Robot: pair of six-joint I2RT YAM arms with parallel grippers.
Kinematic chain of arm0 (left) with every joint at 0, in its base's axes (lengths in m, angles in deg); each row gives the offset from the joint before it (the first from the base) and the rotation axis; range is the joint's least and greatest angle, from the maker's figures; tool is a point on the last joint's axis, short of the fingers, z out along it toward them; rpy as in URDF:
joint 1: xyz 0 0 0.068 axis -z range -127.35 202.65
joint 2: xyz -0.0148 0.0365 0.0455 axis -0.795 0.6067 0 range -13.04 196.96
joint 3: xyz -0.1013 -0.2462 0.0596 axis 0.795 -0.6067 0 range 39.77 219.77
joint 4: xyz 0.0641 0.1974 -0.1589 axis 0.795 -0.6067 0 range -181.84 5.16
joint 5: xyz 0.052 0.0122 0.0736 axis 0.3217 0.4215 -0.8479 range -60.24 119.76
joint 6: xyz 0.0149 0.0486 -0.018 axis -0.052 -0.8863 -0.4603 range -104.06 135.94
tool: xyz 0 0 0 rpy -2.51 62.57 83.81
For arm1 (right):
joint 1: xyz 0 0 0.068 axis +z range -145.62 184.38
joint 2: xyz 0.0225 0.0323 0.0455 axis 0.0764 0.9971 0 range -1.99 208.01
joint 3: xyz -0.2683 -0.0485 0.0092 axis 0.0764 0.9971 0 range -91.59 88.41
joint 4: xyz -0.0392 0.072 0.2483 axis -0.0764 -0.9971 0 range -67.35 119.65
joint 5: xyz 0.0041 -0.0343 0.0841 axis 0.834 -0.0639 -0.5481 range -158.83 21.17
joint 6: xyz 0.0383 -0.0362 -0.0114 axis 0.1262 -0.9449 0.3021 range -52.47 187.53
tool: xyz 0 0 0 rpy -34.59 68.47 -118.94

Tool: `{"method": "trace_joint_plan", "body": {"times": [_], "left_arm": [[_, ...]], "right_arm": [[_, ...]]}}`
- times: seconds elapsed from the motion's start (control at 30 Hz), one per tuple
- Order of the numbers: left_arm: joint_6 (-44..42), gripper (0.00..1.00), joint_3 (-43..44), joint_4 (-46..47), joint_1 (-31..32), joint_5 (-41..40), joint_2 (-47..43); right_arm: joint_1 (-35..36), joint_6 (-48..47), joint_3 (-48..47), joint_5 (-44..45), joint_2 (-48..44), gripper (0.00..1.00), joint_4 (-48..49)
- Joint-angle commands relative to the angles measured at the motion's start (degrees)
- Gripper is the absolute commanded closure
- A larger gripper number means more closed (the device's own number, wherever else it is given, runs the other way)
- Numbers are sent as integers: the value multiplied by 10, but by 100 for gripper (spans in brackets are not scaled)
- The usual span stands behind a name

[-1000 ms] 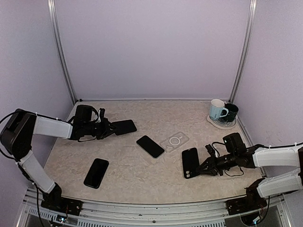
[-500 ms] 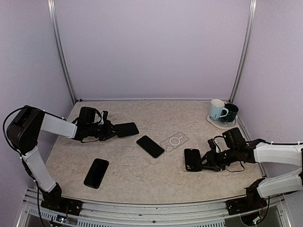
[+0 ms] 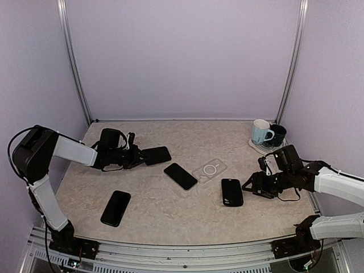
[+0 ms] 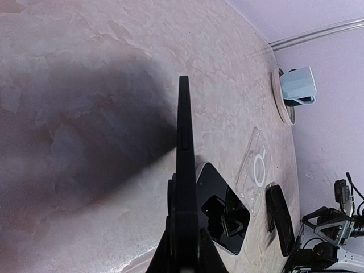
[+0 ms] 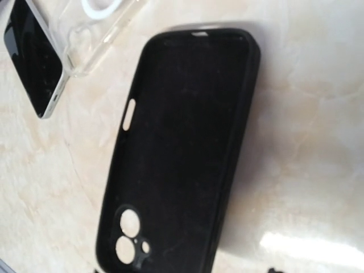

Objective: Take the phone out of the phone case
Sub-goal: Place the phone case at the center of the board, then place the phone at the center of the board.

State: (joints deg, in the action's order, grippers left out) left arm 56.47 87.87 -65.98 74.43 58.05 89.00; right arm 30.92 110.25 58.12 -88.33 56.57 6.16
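With our left jaws clamped on the phone (image 3: 156, 154) and our right jaws apart beside the empty case (image 3: 231, 191), we should set the phone flat on the counter (image 3: 170, 210) before letting go.

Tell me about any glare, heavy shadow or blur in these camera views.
Top external: evenly lit and sharp. Left wrist: a broad dark shadow spreads over the table beside the edge-on phone. Right wrist: a bright glare patch on the table beside the black case, image slightly soft.
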Motion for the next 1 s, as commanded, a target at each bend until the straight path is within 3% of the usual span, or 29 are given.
{"method": "trace_joint_plan", "body": {"times": [0.0, 0.17, 0.77, 0.97], "left_arm": [[-16, 98, 1, -35, 20, -21, 13], [-13, 96, -17, -36, 32, -25, 12], [-25, 84, -82, -33, 46, -53, 49], [-26, 74, -92, -36, 58, -71, 42]], "right_arm": [[-4, -7, -11, 8, -24, 36, -46], [-3, -5, -6, 14, -55, 30, -66], [-3, 6, -1, -1, -118, 29, -94], [-3, 12, 3, -5, -130, 28, -96]]}}
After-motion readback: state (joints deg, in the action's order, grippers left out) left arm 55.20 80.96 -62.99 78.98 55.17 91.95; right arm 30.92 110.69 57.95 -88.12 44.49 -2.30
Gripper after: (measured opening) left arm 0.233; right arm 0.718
